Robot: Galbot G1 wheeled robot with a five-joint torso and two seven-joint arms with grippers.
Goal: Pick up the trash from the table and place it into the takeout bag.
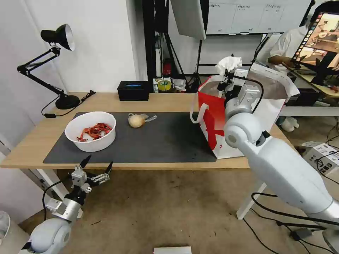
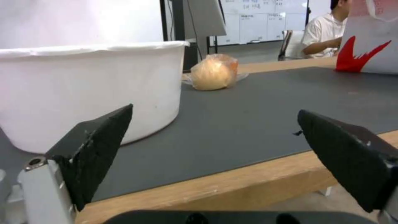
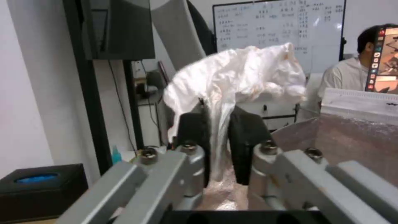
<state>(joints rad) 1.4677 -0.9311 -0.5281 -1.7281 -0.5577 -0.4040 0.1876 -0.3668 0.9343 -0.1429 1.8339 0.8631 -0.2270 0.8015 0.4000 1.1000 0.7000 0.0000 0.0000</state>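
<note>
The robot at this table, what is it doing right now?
It is clearing trash into the takeout bag. The right gripper holds the crumpled white tissue with jaws shut, above the bag's open top. The left gripper hangs open just in front of the table edge, facing the white bowl of red shells. The tan wrapped lump lies on the dark mat.

White wall (image 1: 102,42) on the left, a whiteboard (image 1: 243,16) covered in writing straight back. A black desk lamp (image 1: 53,63) leans over at far left, dark stands (image 1: 155,35) rise behind, and cables (image 1: 279,215) trail across the brownish floor (image 1: 159,211).
</note>
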